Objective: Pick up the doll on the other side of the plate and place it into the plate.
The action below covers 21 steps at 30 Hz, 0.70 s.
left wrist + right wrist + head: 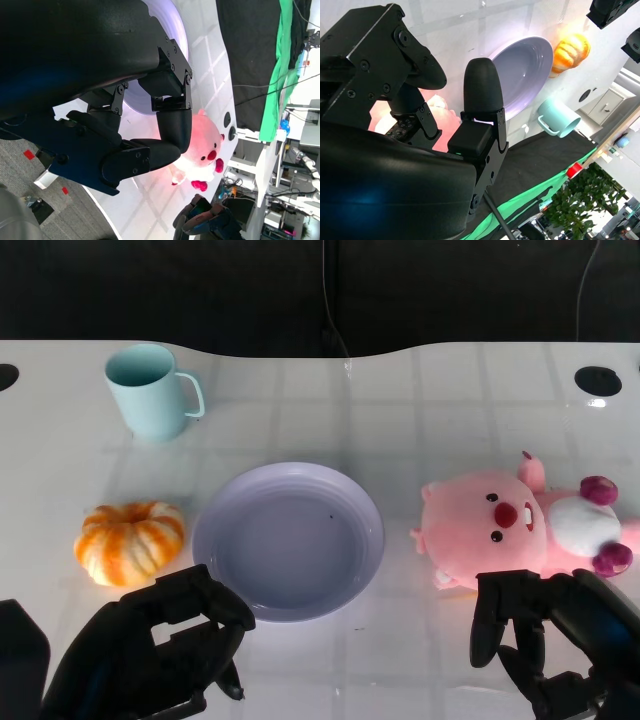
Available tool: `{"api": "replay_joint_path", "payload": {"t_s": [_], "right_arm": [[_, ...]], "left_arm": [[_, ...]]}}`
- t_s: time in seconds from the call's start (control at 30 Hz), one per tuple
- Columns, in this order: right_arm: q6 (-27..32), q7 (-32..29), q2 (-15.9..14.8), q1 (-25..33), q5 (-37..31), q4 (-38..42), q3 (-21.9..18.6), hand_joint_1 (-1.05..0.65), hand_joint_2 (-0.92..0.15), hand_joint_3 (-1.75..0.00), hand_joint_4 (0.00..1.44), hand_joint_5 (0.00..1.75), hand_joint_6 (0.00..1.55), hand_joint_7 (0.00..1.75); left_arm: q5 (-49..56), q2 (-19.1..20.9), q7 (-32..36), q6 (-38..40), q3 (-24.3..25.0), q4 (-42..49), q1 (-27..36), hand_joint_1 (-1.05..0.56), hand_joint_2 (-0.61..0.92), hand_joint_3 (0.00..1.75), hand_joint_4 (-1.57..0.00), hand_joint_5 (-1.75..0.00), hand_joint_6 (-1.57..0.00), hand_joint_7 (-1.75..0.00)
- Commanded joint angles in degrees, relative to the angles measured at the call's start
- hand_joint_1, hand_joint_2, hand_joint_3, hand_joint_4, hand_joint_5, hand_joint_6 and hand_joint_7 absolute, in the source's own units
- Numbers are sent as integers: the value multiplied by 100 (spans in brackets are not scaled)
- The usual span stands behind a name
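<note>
Pink plush doll point(505, 528) with a red nose, white belly and magenta paws lying on its back on the glossy white table point(420, 400), just beside the right rim of the shallow lavender plastic plate point(288, 540), not yet in it. Black right hand point(545, 640) low at the near edge, close in front of the doll's head, fingers apart and holding nothing, not seen touching the plush. Black left hand point(160, 645) near the plate's front-left rim, fingers curled inward around nothing. Beyond the plate on its left, an orange-and-white striped toy pumpkin point(130, 540); farther back, a pale mint plastic mug point(150, 390) standing upright. Likely troubles from here: fingers closing on the soft round head alone, squashing it and letting the body slip out on the lift; a low approach pushing the doll along the slick tabletop instead of catching it; a short carry dragging a paw against the raised rim and shoving the plate toward the pumpkin; a release too near the rim, leaving the doll draped half outside.
</note>
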Motion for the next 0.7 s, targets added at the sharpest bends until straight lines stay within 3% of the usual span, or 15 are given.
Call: {"api": "replay_joint_path", "payload": {"t_s": [0.03,0.7], "right_arm": [[0,-9,-91,-7,6,-81,-86,11,-24,-149,91,174,84,141],[-24,-35,-75,-65,-7,-3,-74,11,-23,-150,91,172,85,133]], "left_arm": [[-13,66,39,-31,33,-46,-20,-42,77,72,-65,-175,-68,-135],[-9,69,9,-75,31,6,-54,-42,76,74,-63,-175,-67,-135]]}}
